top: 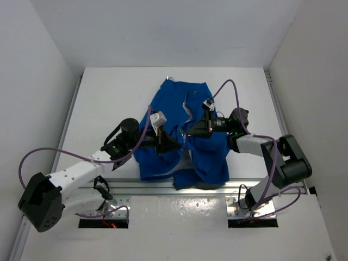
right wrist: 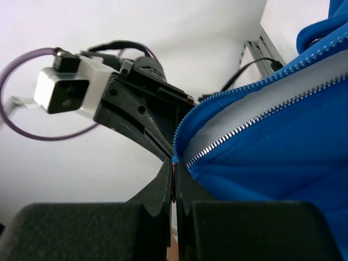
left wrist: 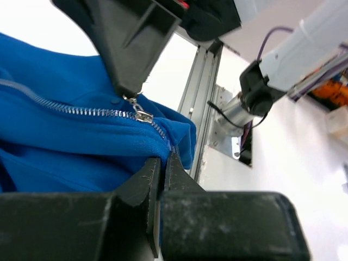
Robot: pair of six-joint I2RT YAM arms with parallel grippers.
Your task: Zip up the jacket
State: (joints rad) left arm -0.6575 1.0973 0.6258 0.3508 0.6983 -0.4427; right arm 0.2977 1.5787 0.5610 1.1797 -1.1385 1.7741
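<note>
Left gripper (left wrist: 163,165): jaws are closed almost together, pinching the blue edge of the jacket (top: 209,157) just below the end of the zipper.

Right gripper (right wrist: 174,173): jaws are closing tight, no gap showing. In the left wrist view their tips are gripping the metal zipper pull (left wrist: 140,113) from above.

Zipper teeth (left wrist: 81,110): pale, running leftward from the pull along the blue cloth. In the right wrist view the two rows are lying apart, with white lining showing between them.

The two grippers are meeting nose to nose, nearly touching, over the jacket's front.

Jacket: lying crumpled on the middle of the white worktop (top: 109,98), collar toward the far side, lower edge reaching the metal rail (top: 147,185) at the near edge.
</note>
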